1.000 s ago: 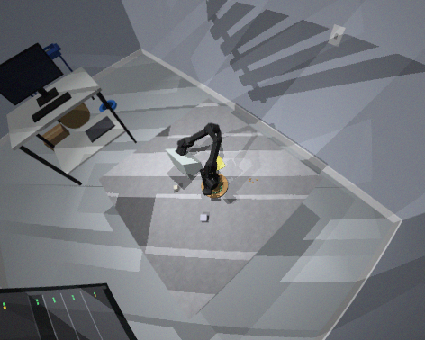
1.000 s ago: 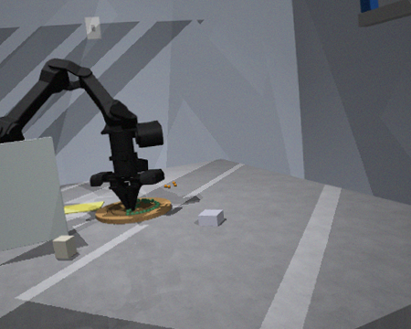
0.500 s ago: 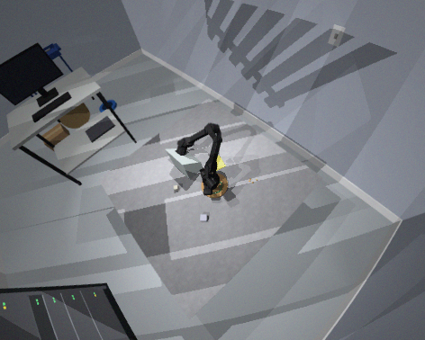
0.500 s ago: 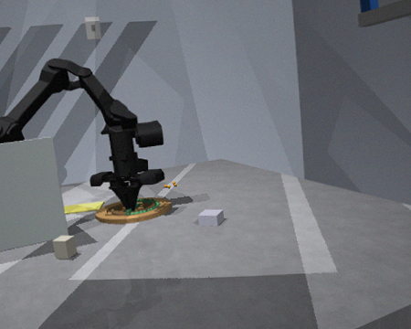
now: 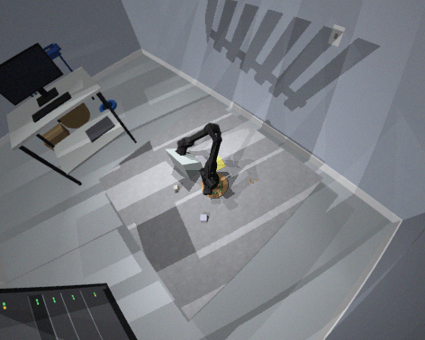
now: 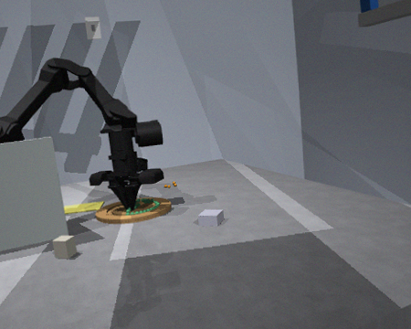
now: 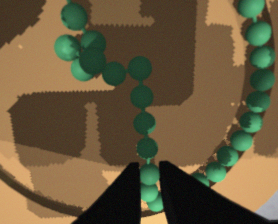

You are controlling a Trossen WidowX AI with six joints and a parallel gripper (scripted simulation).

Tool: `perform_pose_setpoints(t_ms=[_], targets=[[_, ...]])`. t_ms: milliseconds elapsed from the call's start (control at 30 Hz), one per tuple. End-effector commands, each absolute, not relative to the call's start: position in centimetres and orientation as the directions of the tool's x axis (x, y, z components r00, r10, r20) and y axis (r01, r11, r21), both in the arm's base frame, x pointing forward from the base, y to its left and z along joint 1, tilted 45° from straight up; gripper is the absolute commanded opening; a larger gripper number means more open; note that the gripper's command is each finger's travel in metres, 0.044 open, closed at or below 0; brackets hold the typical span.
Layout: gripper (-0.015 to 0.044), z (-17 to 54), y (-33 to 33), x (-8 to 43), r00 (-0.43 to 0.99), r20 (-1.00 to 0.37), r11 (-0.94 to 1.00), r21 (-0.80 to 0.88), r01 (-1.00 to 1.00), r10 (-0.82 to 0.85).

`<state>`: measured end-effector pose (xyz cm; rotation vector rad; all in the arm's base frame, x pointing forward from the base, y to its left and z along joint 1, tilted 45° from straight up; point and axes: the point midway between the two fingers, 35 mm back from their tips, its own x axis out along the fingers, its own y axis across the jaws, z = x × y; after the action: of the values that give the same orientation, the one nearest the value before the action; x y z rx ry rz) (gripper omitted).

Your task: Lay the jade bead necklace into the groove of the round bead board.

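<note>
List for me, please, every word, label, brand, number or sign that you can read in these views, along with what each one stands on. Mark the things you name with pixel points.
There is no readable text in any of the views.
Bead board (image 5: 224, 192) (image 6: 161, 214) (image 7: 222, 75): no lettering visible.
Monitor (image 5: 28, 72): dark screen, no words.
Keyboard (image 5: 51, 107): too small to make out any key legends.
Pale wall plate (image 5: 334, 41) (image 6: 93, 21): too small and blurred to tell whether it is marked.

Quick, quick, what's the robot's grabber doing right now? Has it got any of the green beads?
Gripper: closed on the jade bead necklace, with beads between its fingertips.
</note>
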<state>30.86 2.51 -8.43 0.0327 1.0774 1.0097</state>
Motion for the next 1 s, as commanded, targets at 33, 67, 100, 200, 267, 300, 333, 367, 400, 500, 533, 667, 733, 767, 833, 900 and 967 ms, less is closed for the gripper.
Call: perform_pose_setpoints(t_ms=[33, 67, 100, 200, 267, 300, 333, 367, 400, 500, 533, 667, 733, 767, 833, 900, 967], targets=[[0.0000, -8.1, 2.3, 30.8, 0.098, -0.709, 0.575, 0.474, -0.667, 0.698], [0.0000, -8.1, 2.3, 30.8, 0.098, -0.709, 0.575, 0.474, -0.667, 0.698], [0.0000, -8.2, 2.3, 30.6, 0.098, -0.709, 0.575, 0.474, -0.667, 0.698], [0.0000, -8.3, 2.3, 29.7, 0.097, -0.709, 0.575, 0.474, -0.667, 0.698], [0.0000, -8.4, 2.3, 29.1, 0.097, -0.709, 0.575, 0.474, -0.667, 0.698], [0.0000, -8.4, 2.3, 28.8, 0.097, -0.709, 0.575, 0.475, -0.667, 0.698], [0.0000, -8.5, 2.3, 28.4, 0.097, -0.709, 0.575, 0.475, -0.667, 0.698], [0.0000, -8.5, 2.3, 28.1, 0.097, -0.709, 0.575, 0.475, -0.667, 0.698], [0.0000, -8.5, 2.3, 27.8, 0.097, -0.709, 0.575, 0.475, -0.667, 0.698], [0.0000, -8.6, 2.3, 27.6, 0.097, -0.709, 0.575, 0.475, -0.666, 0.698], [0.0000, -8.6, 2.3, 27.6, 0.097, -0.709, 0.575, 0.475, -0.666, 0.698], [0.0000, -8.6, 2.3, 27.6, 0.097, -0.709, 0.575, 0.475, -0.666, 0.698], [0.0000, -8.6, 2.3, 27.6, 0.097, -0.709, 0.575, 0.475, -0.666, 0.698], [0.0000, -8.6, 2.3, 27.6, 0.097, -0.709, 0.575, 0.475, -0.666, 0.698], [0.0000, -8.6, 2.3, 27.6, 0.097, -0.709, 0.575, 0.475, -0.666, 0.698], [0.0000, -8.7, 2.5, 27.6, 0.097, -0.709, 0.575, 0.475, -0.666, 0.698], [0.0000, -8.9, 2.7, 27.7, 0.096, -0.709, 0.575, 0.475, -0.666, 0.698]])
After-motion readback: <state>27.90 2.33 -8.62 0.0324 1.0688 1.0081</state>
